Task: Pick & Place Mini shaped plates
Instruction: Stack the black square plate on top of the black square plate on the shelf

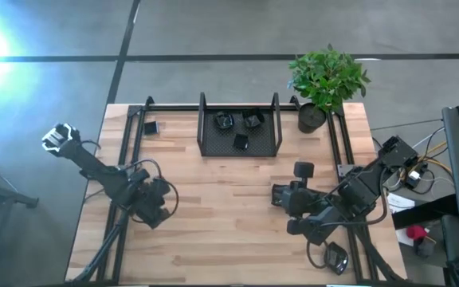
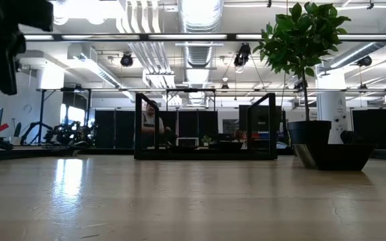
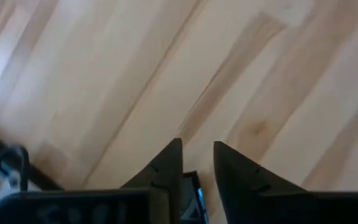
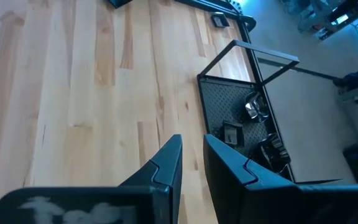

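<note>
Three mini shaped plates, small and glossy black, lie in the black mesh tray [image 1: 238, 134] at the table's far middle: two at its far side [image 1: 224, 120] [image 1: 253, 119] and one nearer [image 1: 241, 142]. The right wrist view shows them too [image 4: 255, 106] [image 4: 232, 132] [image 4: 272, 149]. Another black dish [image 1: 304, 169] [image 2: 344, 157] rests on the wood left of centre. My left gripper [image 1: 162, 204] [image 3: 197, 148] hovers over that dish at the near left, narrowly open and empty. My right gripper [image 1: 280, 196] [image 4: 192, 142] is at the near right, narrowly open and empty.
A potted plant [image 1: 312, 118] [image 2: 310, 137] stands at the far right corner beside the tray. A small black object [image 1: 151, 127] lies at the far left. Another dark object [image 1: 337, 259] sits at the near right edge. Black rails run along the left and right sides. Bare wood spans the middle.
</note>
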`<control>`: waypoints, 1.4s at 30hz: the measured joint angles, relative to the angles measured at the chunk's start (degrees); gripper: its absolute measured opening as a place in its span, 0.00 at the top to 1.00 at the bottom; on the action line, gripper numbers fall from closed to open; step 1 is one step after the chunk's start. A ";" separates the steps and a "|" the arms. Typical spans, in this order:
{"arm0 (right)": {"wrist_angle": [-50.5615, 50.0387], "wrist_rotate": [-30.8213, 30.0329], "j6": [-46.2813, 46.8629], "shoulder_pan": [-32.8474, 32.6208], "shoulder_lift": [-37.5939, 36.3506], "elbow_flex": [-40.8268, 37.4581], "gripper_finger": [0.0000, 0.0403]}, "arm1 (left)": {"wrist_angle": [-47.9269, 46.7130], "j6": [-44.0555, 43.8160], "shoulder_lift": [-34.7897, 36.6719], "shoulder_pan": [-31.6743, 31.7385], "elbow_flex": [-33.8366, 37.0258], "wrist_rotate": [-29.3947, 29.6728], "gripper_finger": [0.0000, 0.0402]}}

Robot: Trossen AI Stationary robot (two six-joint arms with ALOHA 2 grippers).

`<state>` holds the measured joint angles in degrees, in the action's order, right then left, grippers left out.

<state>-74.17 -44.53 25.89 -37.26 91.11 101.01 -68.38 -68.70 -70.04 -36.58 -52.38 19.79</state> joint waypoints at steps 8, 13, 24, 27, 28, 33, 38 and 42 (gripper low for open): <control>-0.01 0.00 0.00 0.00 0.00 0.00 0.85 | 1.66 -12.37 0.00 0.00 7.49 -6.66 0.73; -0.01 0.00 0.21 0.00 0.00 0.00 0.85 | 8.12 -14.59 0.00 0.00 11.25 -13.48 0.73; 0.00 0.00 1.14 0.00 0.00 0.00 0.85 | 14.51 -13.26 0.00 0.00 16.08 -17.64 0.73; 0.01 0.00 1.14 0.00 0.00 0.00 0.85 | 14.96 -13.82 0.00 0.00 17.28 -17.85 0.73; 0.02 0.00 1.14 0.00 0.00 0.00 0.85 | 15.34 -13.88 0.00 0.00 17.48 -18.08 0.73; 0.00 0.00 1.11 0.00 0.00 0.00 0.85 | 17.73 -13.69 0.00 0.00 18.27 -18.82 0.73; 0.00 0.00 0.94 0.02 0.00 0.00 0.85 | 20.37 -13.74 0.00 0.00 19.92 -18.80 0.73; 0.00 -0.02 0.94 0.02 0.00 0.00 0.85 | 21.77 -13.76 0.09 0.00 21.67 -18.80 0.73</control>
<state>-74.17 -44.56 26.83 -37.23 91.11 101.01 -46.60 -82.46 -69.95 -36.58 -30.71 0.99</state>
